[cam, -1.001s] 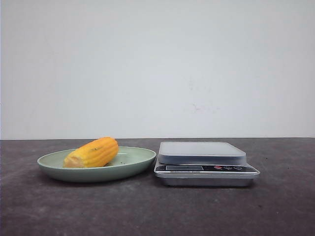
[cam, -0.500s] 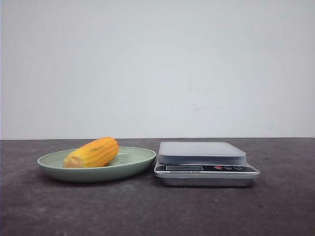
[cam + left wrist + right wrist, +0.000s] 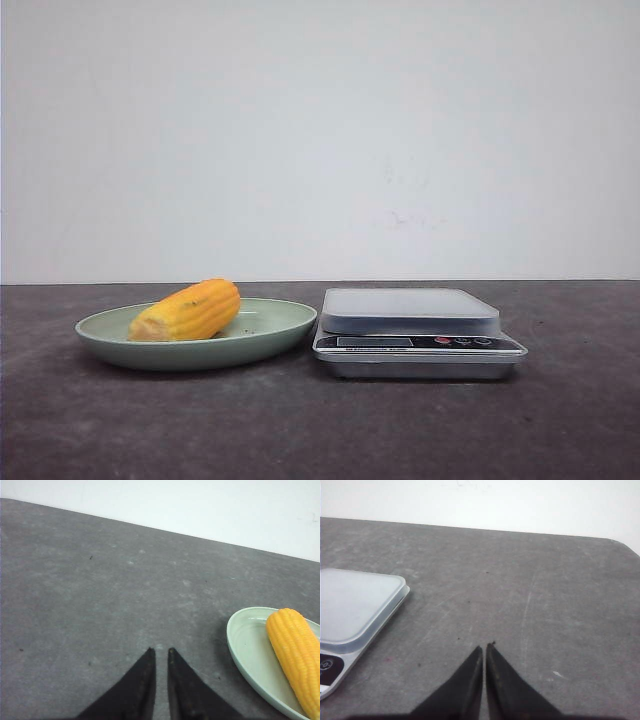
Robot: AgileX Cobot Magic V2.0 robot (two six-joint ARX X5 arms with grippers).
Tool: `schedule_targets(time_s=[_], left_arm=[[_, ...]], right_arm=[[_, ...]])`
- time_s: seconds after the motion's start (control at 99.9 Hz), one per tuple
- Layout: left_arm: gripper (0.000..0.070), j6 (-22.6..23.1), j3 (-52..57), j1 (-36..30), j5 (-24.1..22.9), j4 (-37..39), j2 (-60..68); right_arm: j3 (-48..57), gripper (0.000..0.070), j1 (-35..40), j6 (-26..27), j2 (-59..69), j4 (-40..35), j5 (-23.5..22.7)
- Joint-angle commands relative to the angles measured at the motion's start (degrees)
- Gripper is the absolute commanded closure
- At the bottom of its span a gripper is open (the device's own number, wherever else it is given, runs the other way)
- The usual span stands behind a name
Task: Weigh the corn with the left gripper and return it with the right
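Plain white wall (image 3: 320, 140), dark tabletop (image 3: 300, 430)

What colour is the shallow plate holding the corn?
Pale green shallow plate under the ridged yellow-orange corn; clearest in the front view.

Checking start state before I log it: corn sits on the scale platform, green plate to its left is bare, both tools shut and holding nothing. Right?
Not quite. The corn lies on the green plate, not on the scale; the scale's platform is bare, as the front view shows. The rest holds: the left tool and right tool are shut with nothing between their fingers.
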Motion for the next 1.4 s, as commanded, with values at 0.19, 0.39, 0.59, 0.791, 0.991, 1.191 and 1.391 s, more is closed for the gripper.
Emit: schedule_targets(time_s=[0.19, 0.39, 0.59, 0.791, 0.991, 1.191, 1.391], left_arm=[[0.07, -2.4, -1.0, 0.0, -1.3, -0.2, 0.0], [0.0693, -17.2, 5.2, 0.0, 1.4, -0.5, 1.0], [0.0691, -20.3, 19.5, 0.0, 2.2, -0.3, 11.8], [0.0691, -15.1, 37.2, 0.0, 8.5, -1.8, 29.6], [0.0202, -13.3, 50.8, -0.3, 16.7, -7.4, 40.0], [0.0188, -6.8, 56.3, -2.3, 16.9, -12.9, 41.5], [0.0191, -4.6, 56.8, -6.1, 16.7, -13.3, 43.1]], right_arm=[[-0.1, 0.0696, 0.0, 9.0, 0.0, -0.2, 0.0], [4.0, 0.0697, 0.1, 17.6, 0.1, 0.4, -2.1], [19.8, 0.0697, 0.1, 21.2, 7.5, -3.6, -4.6], [36.4, 0.0694, 0.3, 15.3, 18.9, -7.9, -5.4], [47.5, 0.0102, 1.5, 11.7, 24.3, -8.6, -5.5], [51.5, 0.0069, 2.1, 11.2, 26.3, -10.4, -5.7], [54.1, 0.008, 2.1, 11.3, 28.8, -15.8, -6.1]])
